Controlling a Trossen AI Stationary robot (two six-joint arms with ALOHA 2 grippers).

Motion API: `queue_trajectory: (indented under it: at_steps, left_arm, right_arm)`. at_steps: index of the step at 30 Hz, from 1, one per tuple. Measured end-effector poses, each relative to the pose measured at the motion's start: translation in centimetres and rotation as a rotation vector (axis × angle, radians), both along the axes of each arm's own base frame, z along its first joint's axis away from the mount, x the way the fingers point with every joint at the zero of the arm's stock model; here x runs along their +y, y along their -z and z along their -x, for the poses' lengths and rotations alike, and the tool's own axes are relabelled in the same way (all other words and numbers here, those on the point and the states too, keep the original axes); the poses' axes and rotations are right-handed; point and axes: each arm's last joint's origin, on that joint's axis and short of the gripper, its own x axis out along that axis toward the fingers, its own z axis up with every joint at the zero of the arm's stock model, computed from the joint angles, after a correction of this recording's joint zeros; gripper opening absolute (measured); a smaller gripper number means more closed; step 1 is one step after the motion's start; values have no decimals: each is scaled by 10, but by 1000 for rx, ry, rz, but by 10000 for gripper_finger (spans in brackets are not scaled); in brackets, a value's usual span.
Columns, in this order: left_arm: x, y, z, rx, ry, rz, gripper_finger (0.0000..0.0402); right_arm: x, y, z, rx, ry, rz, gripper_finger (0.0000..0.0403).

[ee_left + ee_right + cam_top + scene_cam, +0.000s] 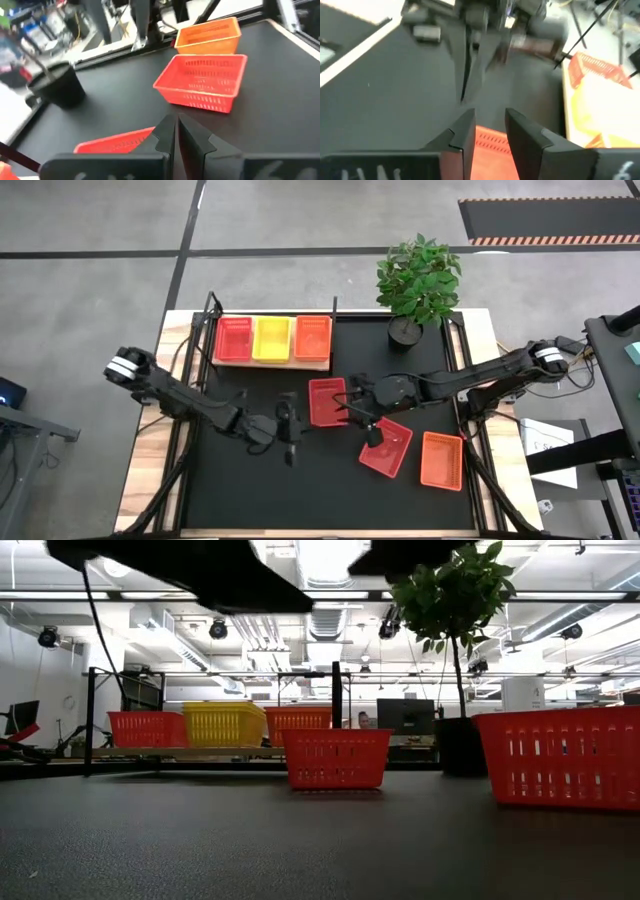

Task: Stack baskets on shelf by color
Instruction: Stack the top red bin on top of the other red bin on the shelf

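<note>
The right end effector hangs with fingers parted, empty, over the edge of a red mesh basket below the light-wood shelf. The left end effector, pinched shut and empty, waits beside it. Six rectangular plastic baskets show: three on the shelf, three on the black desk mat.

Three baskets on shelf; two red baskets nearer
</note>
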Motion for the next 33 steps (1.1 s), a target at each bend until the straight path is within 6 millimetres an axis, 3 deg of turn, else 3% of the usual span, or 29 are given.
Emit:
queue_trajectory:
  at_steps: [4, 9, 18, 26, 33]
  left_arm:
    - [7, 11, -20, 24, -53, 69, 5]
    - [11, 21, -41, 61, -23, 121, 5]
    - [18, 17, -58, 138, -54, 111, 13]
    - [27, 7, -65, 224, -57, 123, 88]
    - [45, 14, -66, 266, -34, 178, 139]
  right_arm:
    - [-1, -13, 14, -47, -5, -9, 87]
    - [2, -6, 35, -29, -32, -8, 78]
    - [-2, -10, 58, -69, -29, -21, 77]
    - [-2, -8, 61, -48, -32, -10, 73]
    - [-3, -5, 67, 16, -19, -22, 73]
